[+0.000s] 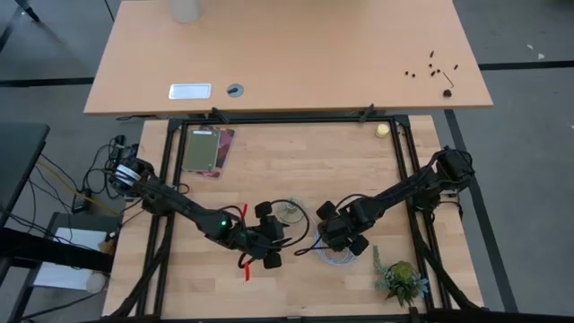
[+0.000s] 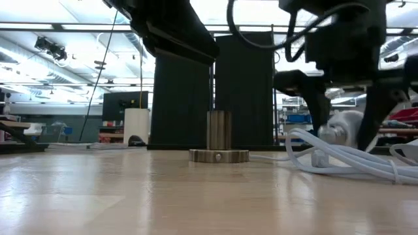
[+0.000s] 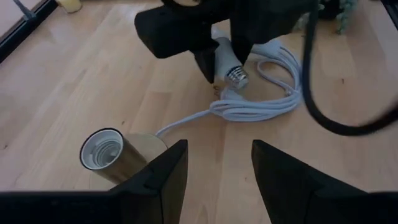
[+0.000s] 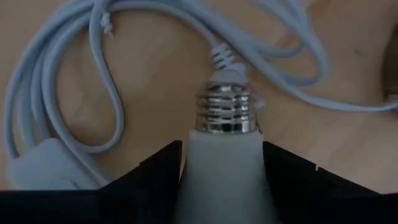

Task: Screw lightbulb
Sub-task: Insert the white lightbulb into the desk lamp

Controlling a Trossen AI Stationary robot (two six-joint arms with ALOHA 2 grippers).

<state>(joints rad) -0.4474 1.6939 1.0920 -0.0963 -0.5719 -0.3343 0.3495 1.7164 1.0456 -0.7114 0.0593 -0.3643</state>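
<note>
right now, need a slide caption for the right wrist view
Right gripper closing around the lightbulb, screw base pointing out over the coiled white cable on the wooden table.

Left arm reaching in from nine o'clock, left gripper (image 1: 269,235) hovering with fingers parted, right arm reaching in from three o'clock, right gripper (image 1: 338,236) closing around the lightbulb (image 4: 225,155)

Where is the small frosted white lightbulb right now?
The frosted white lightbulb sits between the right gripper's fingers, over the coiled white cable, right of the brass socket.
</note>
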